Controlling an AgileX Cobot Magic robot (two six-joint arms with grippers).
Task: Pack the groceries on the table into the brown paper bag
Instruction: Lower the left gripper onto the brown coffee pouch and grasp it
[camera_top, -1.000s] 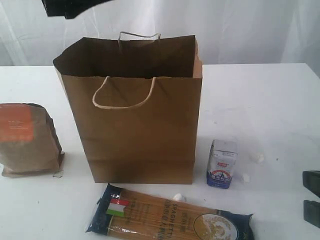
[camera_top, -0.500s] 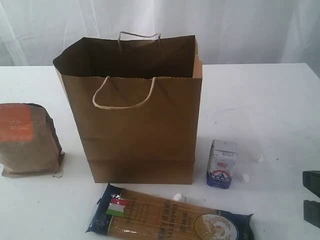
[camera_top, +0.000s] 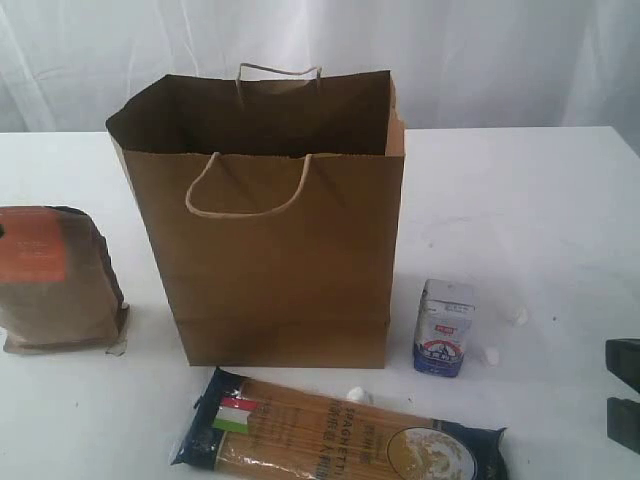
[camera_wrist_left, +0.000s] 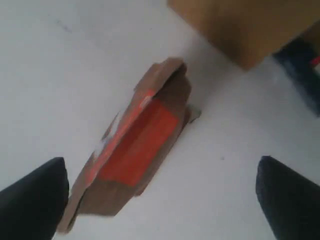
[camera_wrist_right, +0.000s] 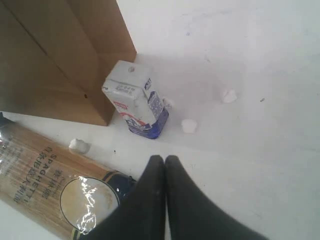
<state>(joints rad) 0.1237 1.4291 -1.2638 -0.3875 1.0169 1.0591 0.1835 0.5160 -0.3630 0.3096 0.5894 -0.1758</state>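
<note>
The brown paper bag (camera_top: 270, 240) stands open and upright mid-table. To its left sits a brown pouch with an orange label (camera_top: 55, 280). My left gripper (camera_wrist_left: 160, 161) hovers open above that pouch (camera_wrist_left: 140, 150), its dark fingers (camera_wrist_left: 32, 200) spread wide to either side, touching nothing. A small white-blue carton (camera_top: 444, 327) stands to the right of the bag. In front of the bag lies the spaghetti packet (camera_top: 330, 435). My right gripper (camera_wrist_right: 165, 159) is shut and empty, well above the table near the carton (camera_wrist_right: 135, 100) and the packet's end (camera_wrist_right: 45, 180).
Small white crumbs (camera_wrist_right: 189, 126) lie around the carton, on the white table (camera_top: 520, 200). A white curtain hangs behind it. My right gripper shows only as dark blocks (camera_top: 625, 395) at the exterior view's right edge.
A dark part of the left arm above the bag's left corner has left the exterior view. Bag, groceries and right gripper have not moved.
</note>
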